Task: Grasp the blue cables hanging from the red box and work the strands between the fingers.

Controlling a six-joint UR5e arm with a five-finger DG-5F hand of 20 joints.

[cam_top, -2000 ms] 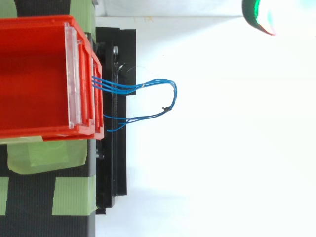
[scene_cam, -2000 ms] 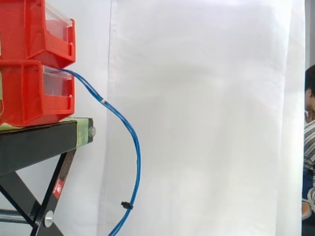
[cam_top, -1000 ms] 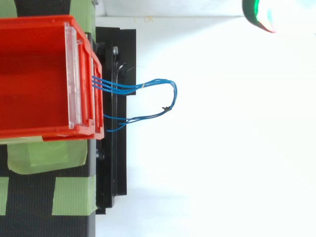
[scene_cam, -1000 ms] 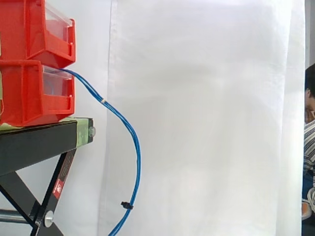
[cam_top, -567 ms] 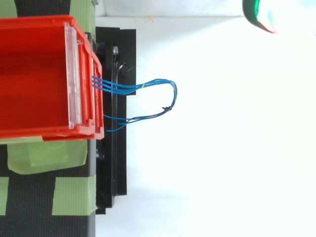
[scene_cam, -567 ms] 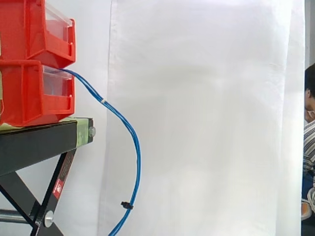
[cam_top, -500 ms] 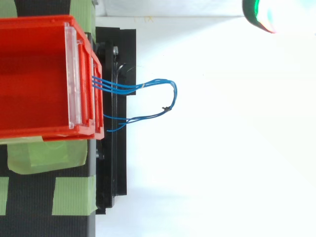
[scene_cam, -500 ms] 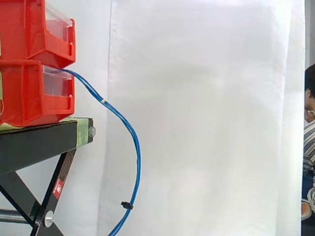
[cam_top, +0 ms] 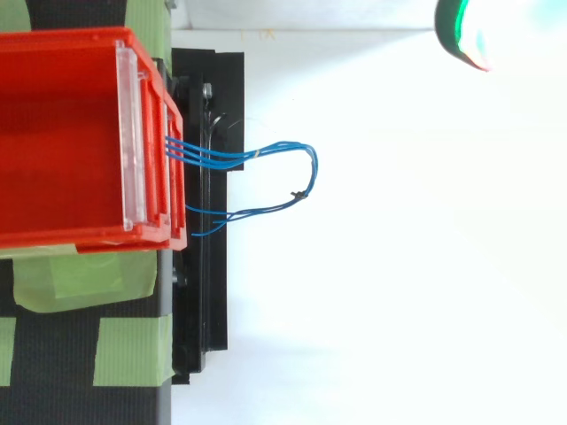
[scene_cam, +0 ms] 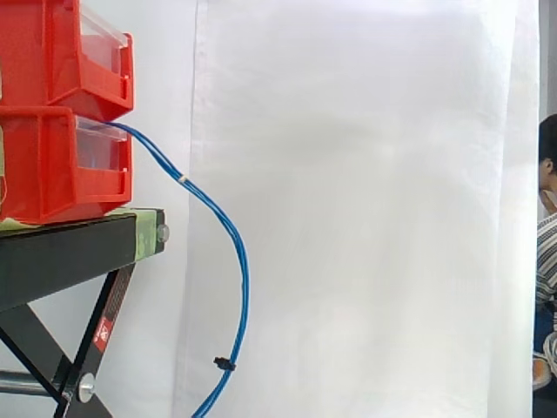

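Several thin blue cables (scene_cam: pixel 237 252) come out of the front of the lower red bin (scene_cam: pixel 52 170) and hang in an arc down past the stand. A small black tie (scene_cam: pixel 224 363) bundles them low down. From above, the cables (cam_top: pixel 266 150) loop out to the right of the bin (cam_top: pixel 62 133) and back, with the tie (cam_top: pixel 301 195) on the return run. A glowing green and red part of the hand (cam_top: pixel 462 31) pokes in at the top right corner, far from the cables and touching nothing.
A second red bin (scene_cam: pixel 78 52) sits stacked on the lower one. Both rest on a black stand (scene_cam: pixel 61 261) with green tape (cam_top: pixel 80 283). A white curtain (scene_cam: pixel 365 209) hangs behind. A person (scene_cam: pixel 546 261) is at the right edge.
The glowing part of the hand has edged slightly further down into the top view. The cables and bins have not moved.
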